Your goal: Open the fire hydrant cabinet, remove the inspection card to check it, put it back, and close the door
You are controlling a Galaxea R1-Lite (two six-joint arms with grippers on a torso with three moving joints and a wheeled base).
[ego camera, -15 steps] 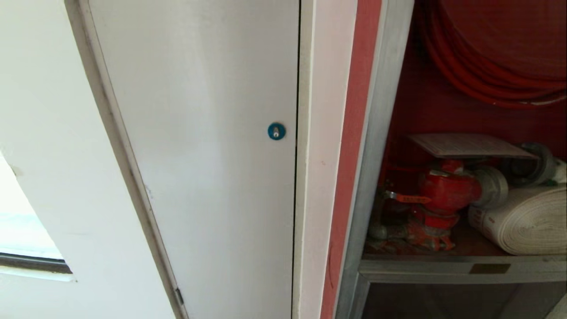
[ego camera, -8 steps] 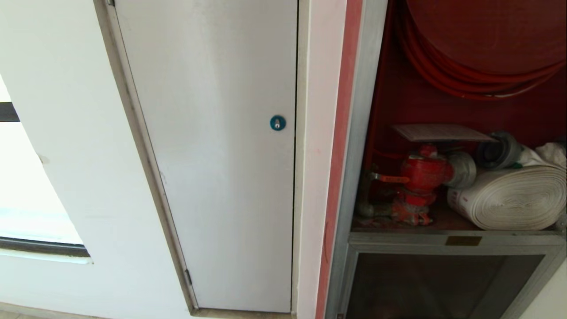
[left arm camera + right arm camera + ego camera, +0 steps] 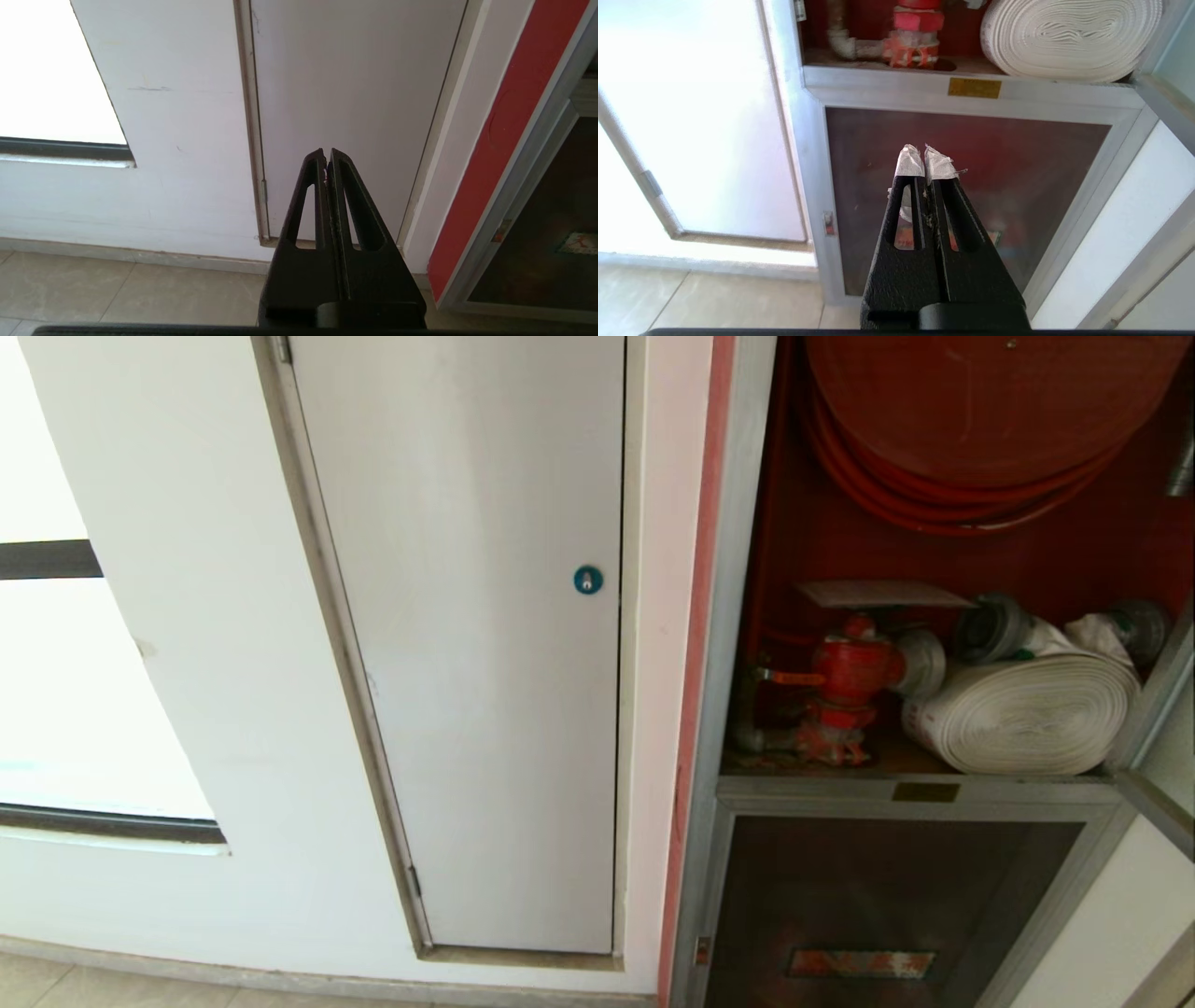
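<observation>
You are facing the fire hydrant cabinet (image 3: 747,616) with its upper bay already exposed; the door (image 3: 1158,807) shows only as a silver frame edge swung out at the bay's right side. Left of the cabinet is the plain white door (image 3: 485,644) with its blue lock (image 3: 588,580), which is not your target. Inside the cabinet, the red hose reel (image 3: 980,420) hangs at the top, the rolled white hose (image 3: 1027,714) lies on the bay floor, and the red valve (image 3: 845,677) stands just left of that roll.

The inspection card (image 3: 882,594) lies flat on top of the valve (seen nearly edge-on, so its print is unreadable).

Both arms sit low in front of the cabinet, outside the head view. The left gripper (image 3: 327,161) has its jaws pressed together, holding nothing. The right gripper (image 3: 924,161), with taped tips, is likewise closed and empty, aimed at the lower dark panel (image 3: 971,196).

The risks, in my judgement: a closed jaw reaching in would nudge the card off the valve and behind the hose roll, and the swung-out door frame could catch the right arm as it rises.
</observation>
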